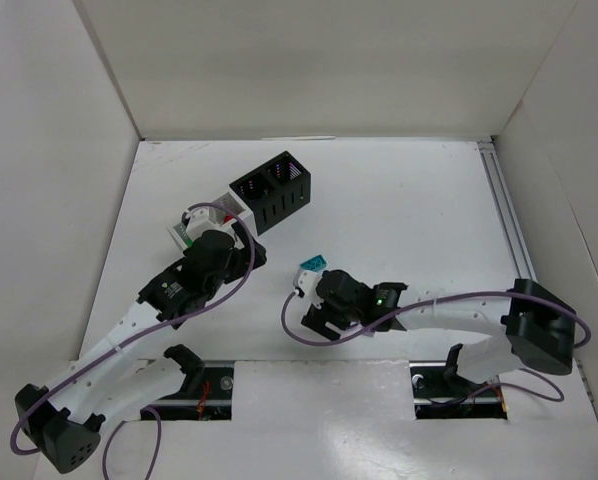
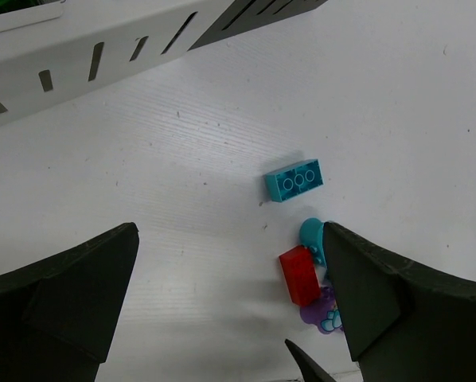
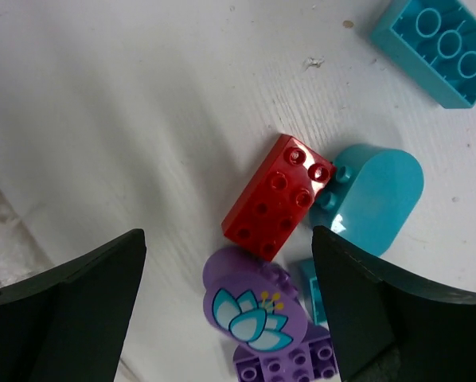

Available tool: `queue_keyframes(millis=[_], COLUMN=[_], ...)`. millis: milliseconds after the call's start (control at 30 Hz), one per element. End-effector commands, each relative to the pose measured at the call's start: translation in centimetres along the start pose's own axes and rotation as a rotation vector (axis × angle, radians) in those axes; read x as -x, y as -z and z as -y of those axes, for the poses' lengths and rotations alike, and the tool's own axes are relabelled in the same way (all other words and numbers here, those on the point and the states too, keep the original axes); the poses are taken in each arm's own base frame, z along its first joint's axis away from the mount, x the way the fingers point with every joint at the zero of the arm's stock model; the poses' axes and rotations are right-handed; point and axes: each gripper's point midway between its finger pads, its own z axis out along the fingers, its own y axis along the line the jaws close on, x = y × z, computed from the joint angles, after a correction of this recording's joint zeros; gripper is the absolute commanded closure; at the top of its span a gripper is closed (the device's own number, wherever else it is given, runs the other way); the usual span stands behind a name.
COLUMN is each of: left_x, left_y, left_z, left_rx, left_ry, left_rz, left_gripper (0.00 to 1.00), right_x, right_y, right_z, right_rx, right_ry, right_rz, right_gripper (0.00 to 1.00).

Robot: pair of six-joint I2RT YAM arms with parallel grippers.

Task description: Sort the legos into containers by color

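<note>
Right end effector [image 3: 228, 239]: mine, fingers wide, empty, straddling the red brick [image 3: 278, 199], apparently to lift it clear of the touching teal oval [image 3: 377, 195]. Left end effector [image 2: 230, 231]: wide, empty, near the white box [image 2: 79, 48]. Teal brick [image 3: 441, 48]: loose on the surface [image 3: 103, 95].

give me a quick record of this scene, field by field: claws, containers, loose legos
left claw: open, empty, near the white container
right claw: open, empty, over the red brick
black container: beside the white one, contents cannot be told
loose cluster: red brick, teal oval, purple flower oval, purple studded brick
apart from cluster: teal rectangular brick, underside up
</note>
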Motion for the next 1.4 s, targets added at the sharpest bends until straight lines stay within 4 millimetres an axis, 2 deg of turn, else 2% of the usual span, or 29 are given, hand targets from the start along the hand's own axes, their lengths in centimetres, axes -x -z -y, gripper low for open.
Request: queue_keyframes(millis=[0,67,133,300,400,567,867,967,1000,1133,1167,1267,1300,1333,1367], left_x=[0.3,0.4,0.6,0.2,0.5,0.6,0.4,0.4,0.4,0.2,-0.1,-0.1,-0.1,-0.1,0.2], left_y=[0.3,0.5,0.5,0.4,0.7,0.7,0.8,0.8,0.8,0.8,0.7,0.9,0.9,0.9,1.0], left_z=[-0.3,-0.3,-0.1,0.0,0.5,0.1,0.2,0.2,0.2,0.0,-0.2,-0.3,-0.3,-0.3,-0.4], left_rx=[0.008,0.0,-0.006,-0.018,-0.032,-0.013,-0.019,-0.019,-0.019,-0.02,-0.013,-0.012,-0.012,-0.012,-0.013], left_ry=[0.009,0.013,0.008,0.007,0.001,-0.032,-0.032,-0.032,-0.032,-0.023,-0.026,-0.018,-0.018,-0.018,-0.014], left_rz=[0.02,0.026,0.031,0.017,0.017,0.014,0.003,0.003,0.003,0.003,-0.002,-0.003,-0.003,-0.003,0.009], left_gripper=[0.0,0.0,0.0,0.0,0.0,0.0,0.0,0.0,0.0,0.0,0.0,0.0,0.0,0.0,0.0], right_x=[2.2,1.9,1.2,-0.7,-0.3,-1.5,-1.4,-1.3,-1.9,-1.8,-2.3,-2.1,-2.7,-1.9,-1.8], right_y=[2.6,3.4,3.5,2.2,2.0,0.9,-1.3,-1.5,-1.7,-1.7,-1.8,-1.8,-1.9,-1.8,-1.7], right_z=[0.2,0.4,0.3,-0.5,-0.5,-0.1,-0.4,0.2,0.3,0.8,0.8,0.8,0.8,0.7,0.8], right_rx=[-0.028,-0.037,-0.036,-0.014,-0.014,-0.062,-0.074,-0.105,-0.115,-0.147,-0.147,-0.147,-0.147,-0.132,-0.131], right_ry=[-0.031,-0.058,-0.077,-0.086,-0.096,-0.126,-0.155,-0.142,-0.135,-0.132,-0.13,-0.123,-0.12,-0.118,-0.098], right_rz=[0.074,0.08,0.064,-0.011,-0.011,-0.063,-0.068,-0.083,-0.11,-0.113,-0.124,-0.114,-0.126,-0.096,-0.082], right_gripper=[0.11,0.11,0.12,0.14,0.15,0.16,0.18,0.24,0.28,0.3,0.33,0.5,0.55,0.64,0.67])
